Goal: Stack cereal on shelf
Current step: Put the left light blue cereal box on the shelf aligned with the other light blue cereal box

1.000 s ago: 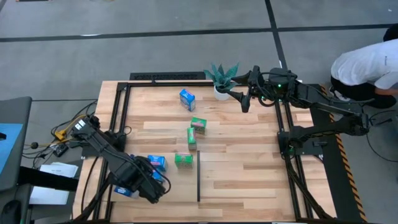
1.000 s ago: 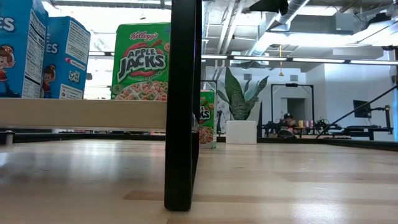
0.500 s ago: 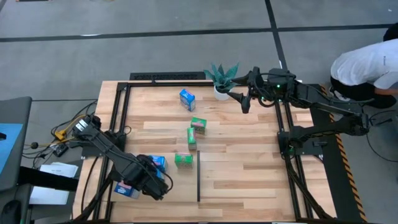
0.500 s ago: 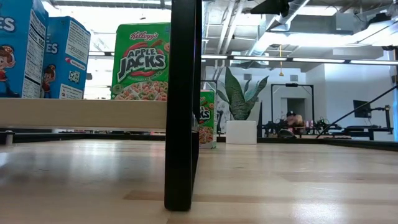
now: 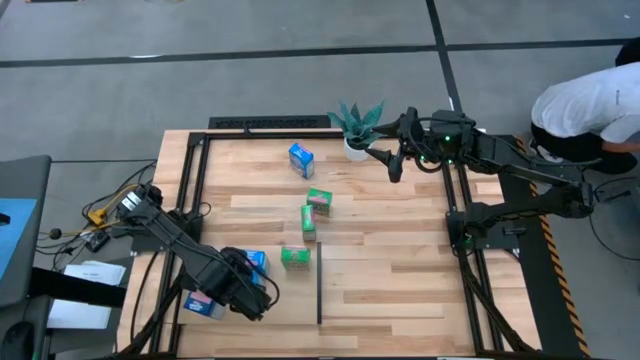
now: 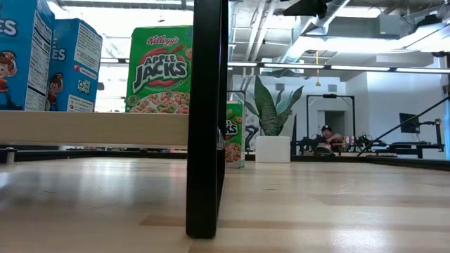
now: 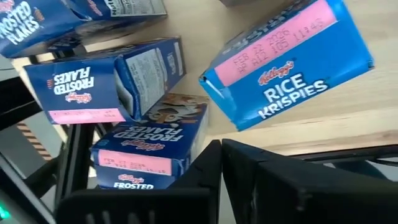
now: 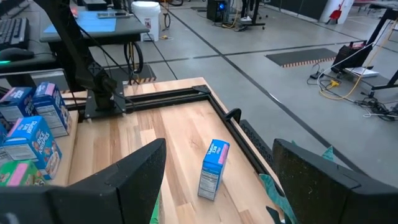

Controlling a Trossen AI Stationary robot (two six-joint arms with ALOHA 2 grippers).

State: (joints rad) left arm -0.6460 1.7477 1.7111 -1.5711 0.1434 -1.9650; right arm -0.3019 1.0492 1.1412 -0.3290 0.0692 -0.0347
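left gripper (image 5: 262,300): fingers closed, empty, beside Rice Krispies box (image 7: 289,62) | right gripper (image 5: 394,166): fingers wide apart, empty, apparently above desk (image 5: 390,250) by potted plant (image 5: 356,127)

Left tool (image 7: 221,163) closed, shifted slightly among boxes.

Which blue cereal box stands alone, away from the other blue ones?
The blue box at the far side of the table, near the potted plant. The other blue boxes cluster at the near left corner by the left gripper.
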